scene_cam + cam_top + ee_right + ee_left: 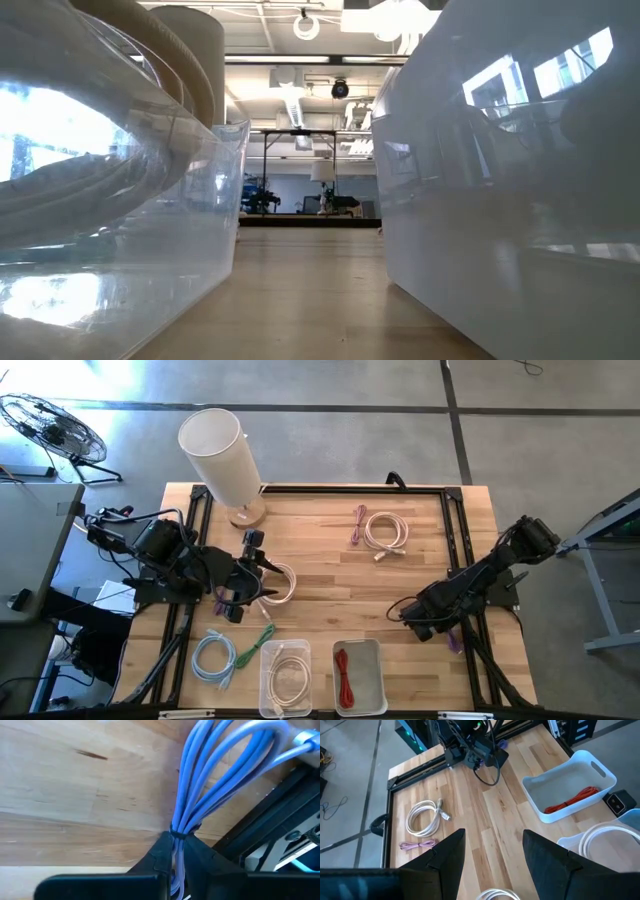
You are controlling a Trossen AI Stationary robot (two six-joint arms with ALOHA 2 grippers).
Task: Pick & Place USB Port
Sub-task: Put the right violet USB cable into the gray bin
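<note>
Nearest the lens: the clear bin (150,250) and the white bin (500,200) stand side by side at the near edge of the bench (330,570). The first holds a white coil, the second a red cable (570,800).
Right gripper (176,845): closed narrow on a tied lavender cable (220,775), pinching the bundle just below its tie. It sits low over the wood by the bench's right edge, toward the near right corner.
Left gripper (494,834): about half open and empty, hovering over a loose white coil (280,585) left of the bench's middle.
Step in hand: I judge this to be the pick. The lavender cable is gripped but looks barely off the wood, and I cannot tell if it has lifted.
Next move: I would raise the right arm straight up until the loops hang clear of the frame rail beside them. Then I would carry the cable toward the near-edge bins, keeping the trailing end off the white bin's rim.
Also waiting: a blue coil (215,658) near the near left corner.
</note>
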